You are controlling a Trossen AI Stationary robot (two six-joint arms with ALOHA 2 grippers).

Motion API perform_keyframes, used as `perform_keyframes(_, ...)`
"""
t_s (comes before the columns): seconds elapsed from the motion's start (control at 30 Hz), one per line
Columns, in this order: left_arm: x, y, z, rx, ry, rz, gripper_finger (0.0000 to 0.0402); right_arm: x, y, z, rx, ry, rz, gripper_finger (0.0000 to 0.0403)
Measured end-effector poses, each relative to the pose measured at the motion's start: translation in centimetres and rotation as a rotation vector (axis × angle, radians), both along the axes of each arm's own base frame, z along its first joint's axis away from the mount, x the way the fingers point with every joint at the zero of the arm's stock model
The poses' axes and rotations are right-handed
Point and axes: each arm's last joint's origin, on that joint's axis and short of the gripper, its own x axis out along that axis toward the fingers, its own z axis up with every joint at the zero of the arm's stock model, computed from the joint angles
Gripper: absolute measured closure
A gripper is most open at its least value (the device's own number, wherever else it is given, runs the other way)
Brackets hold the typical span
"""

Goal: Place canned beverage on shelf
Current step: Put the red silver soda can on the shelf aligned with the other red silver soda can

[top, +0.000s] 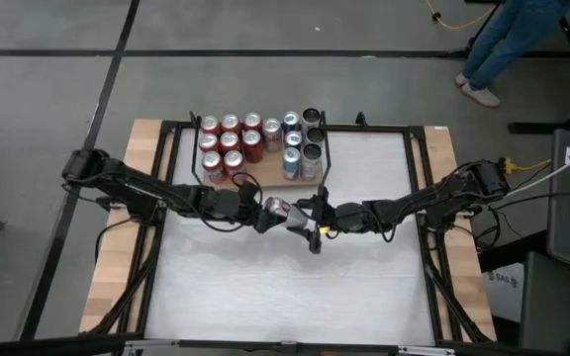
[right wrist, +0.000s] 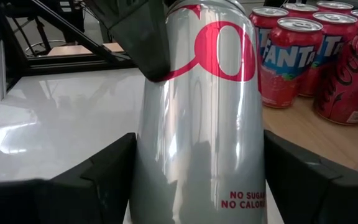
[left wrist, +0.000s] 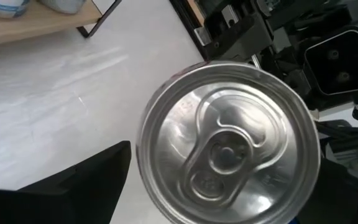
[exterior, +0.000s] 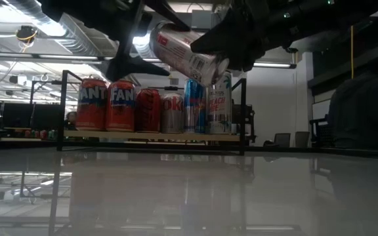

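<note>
Can: you see the silver can (top: 279, 208) tilted in mid-air, above the tabletop (top: 285, 287).
Right gripper (top: 305, 217): your fingers close on the can's sides.
Left gripper (top: 262, 213): jaws wide, straddling the can's other end.
Shelf (top: 265, 179): just beyond both grippers, loaded with upright cans (top: 231, 143).

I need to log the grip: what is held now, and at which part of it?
A silver can is held above the table. The right gripper clasps its side wall near the bottom; the left gripper is open around its top end.
</note>
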Motion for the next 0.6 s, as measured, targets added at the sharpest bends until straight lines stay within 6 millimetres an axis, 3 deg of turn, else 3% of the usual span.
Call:
perform_keyframes(0.47,0.15,-0.06,-0.10,0.067,-0.005,0.036,0.0125,-0.08,-0.05,-0.29,-0.011,0.033,-0.005,0.0109)
perform_keyframes(0.6,0.15,-0.06,-0.10,0.069,-0.005,0.037,0.0136,-0.09,-0.05,-0.32,-0.011,0.036,-0.005,0.0109)
